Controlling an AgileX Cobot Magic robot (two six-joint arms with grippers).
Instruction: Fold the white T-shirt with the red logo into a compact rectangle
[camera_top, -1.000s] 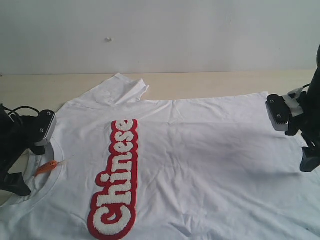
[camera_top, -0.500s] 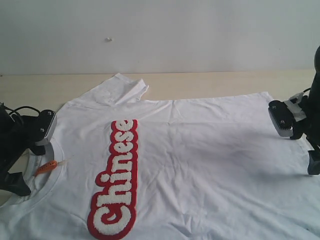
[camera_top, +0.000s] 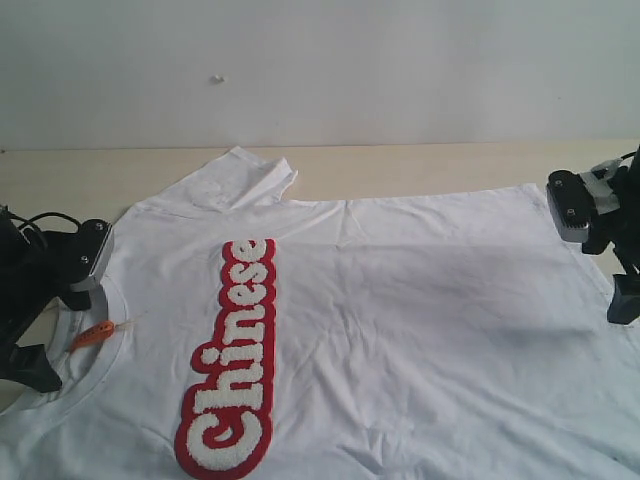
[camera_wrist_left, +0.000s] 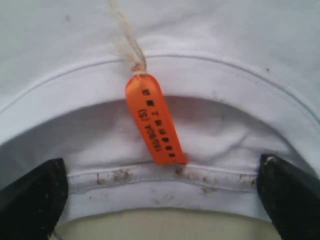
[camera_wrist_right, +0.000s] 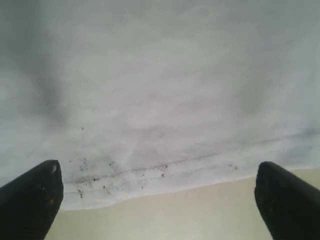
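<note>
The white T-shirt's (camera_top: 400, 300) near side runs off frame. The left hand (camera_wrist_left: 160, 190) over the collar (camera_wrist_left: 210, 75) and the right hand (camera_wrist_right: 157, 200) over the hem (camera_wrist_right: 200, 162) both gape wide, holding nothing.

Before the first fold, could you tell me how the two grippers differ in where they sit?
The left gripper is at the collar, the right gripper at the hem. An orange tag lies before the left gripper; only plain cloth before the right. Both are open, gripping nothing.

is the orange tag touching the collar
Touching. The left wrist view shows the tag lying flat with its upper end overlapping the collar band, tied there by a string, with no gap between them.
</note>
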